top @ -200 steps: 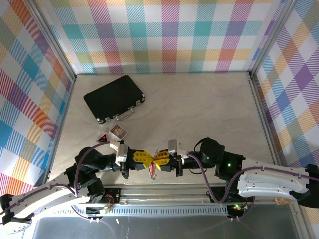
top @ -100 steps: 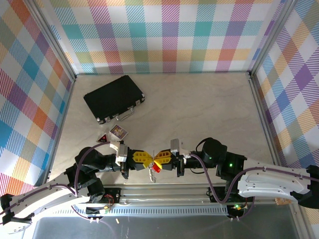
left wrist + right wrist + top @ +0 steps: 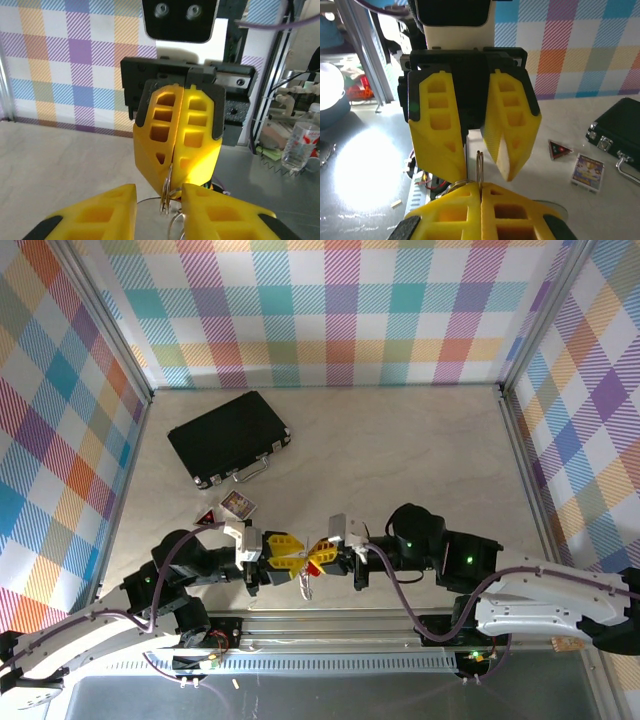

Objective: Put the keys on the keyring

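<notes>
High above the table's near edge, my two grippers meet tip to tip. My right gripper (image 3: 322, 555) (image 3: 480, 187) is shut on the keyring (image 3: 479, 167), a thin silvery double loop (image 3: 167, 197) that stands edge-on out of its closed fingertips. A looser silvery loop (image 3: 303, 586) hangs below them. My left gripper (image 3: 287, 551) (image 3: 159, 196) is open, with its yellow fingers (image 3: 437, 127) on either side of the ring and a gap at each side. The red head of the key (image 3: 314, 567) shows right under the right fingertips; its blade is hidden.
A black case (image 3: 228, 437) (image 3: 620, 127) lies at the back left. In front of it are a small picture card (image 3: 238, 505) (image 3: 587, 171) and a dark red triangle (image 3: 206, 517) (image 3: 559, 149). A metal rail (image 3: 400, 625) runs along the near edge. A water bottle (image 3: 302, 142) stands beyond the table.
My left gripper has opened and let go of the ring. The right gripper has closed fully on it. Both grippers have stayed nearly in place.
</notes>
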Controlling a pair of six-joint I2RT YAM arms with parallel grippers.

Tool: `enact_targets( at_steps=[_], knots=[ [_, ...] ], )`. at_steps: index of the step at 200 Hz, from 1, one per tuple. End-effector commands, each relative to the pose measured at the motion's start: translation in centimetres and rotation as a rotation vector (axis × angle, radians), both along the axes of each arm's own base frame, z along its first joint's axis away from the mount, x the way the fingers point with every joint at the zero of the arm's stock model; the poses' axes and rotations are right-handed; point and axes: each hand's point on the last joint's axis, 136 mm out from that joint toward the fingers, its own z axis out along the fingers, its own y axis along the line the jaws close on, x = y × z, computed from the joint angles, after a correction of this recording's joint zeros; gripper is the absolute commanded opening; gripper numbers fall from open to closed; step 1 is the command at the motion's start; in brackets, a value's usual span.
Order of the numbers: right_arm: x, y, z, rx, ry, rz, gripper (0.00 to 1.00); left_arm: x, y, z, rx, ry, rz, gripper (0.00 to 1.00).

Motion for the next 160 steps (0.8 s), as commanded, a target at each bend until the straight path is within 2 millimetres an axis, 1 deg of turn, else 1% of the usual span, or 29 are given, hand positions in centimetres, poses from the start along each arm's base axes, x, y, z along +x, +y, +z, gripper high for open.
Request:
enact_targets(
  at_steps=[1,21,32,64,85,111,130,151,154,160],
  knots=[
    [-0.3,-1.1,-0.5,-0.137,-0.059,0.025,0.0,0.3,-0.1,0.2,0.052,-0.006,0.02,0.33],
    [-0.4,-1.3,-0.8,-0.227,-0.067,0.043,0.0,0.2,-0.2,0.4,0.078,0.0,0.011,0.33],
    [-0.4,-1.5,-1.1,-0.274,-0.061,0.05,0.0,0.1,-0.1,0.6,0.081,0.0,0.009,0.31],
    [-0.6,-1.5,-1.4,-0.334,-0.048,0.066,0.0,0.0,-0.1,0.6,0.115,-0.004,0.002,0.23],
    [-0.8,-1.2,-1.3,-0.354,-0.03,0.08,0.0,-0.2,-0.1,0.3,0.152,-0.01,-0.012,0.22],
    [-0.6,-1.1,-1.3,-0.369,-0.017,0.07,0.0,-0.8,-0.5,0.3,0.179,-0.005,-0.056,0.22],
    [-0.4,-1.2,-1.6,-0.393,-0.014,0.06,0.0,-1.4,-0.6,0.3,0.186,0.003,-0.097,0.27],
    [-0.3,-1.3,-1.9,-0.423,-0.017,0.052,0.0,-1.3,-0.6,0.5,0.184,0.001,-0.094,0.27],
    [-0.3,-1.3,-1.9,-0.425,-0.017,0.054,0.0,-1.4,-0.5,-0.1,0.208,0.016,-0.093,0.27],
    [-0.3,-1.3,-1.8,-0.423,-0.016,0.058,0.0,-1.4,-0.5,-0.3,0.215,0.02,-0.093,0.27]
  ],
)
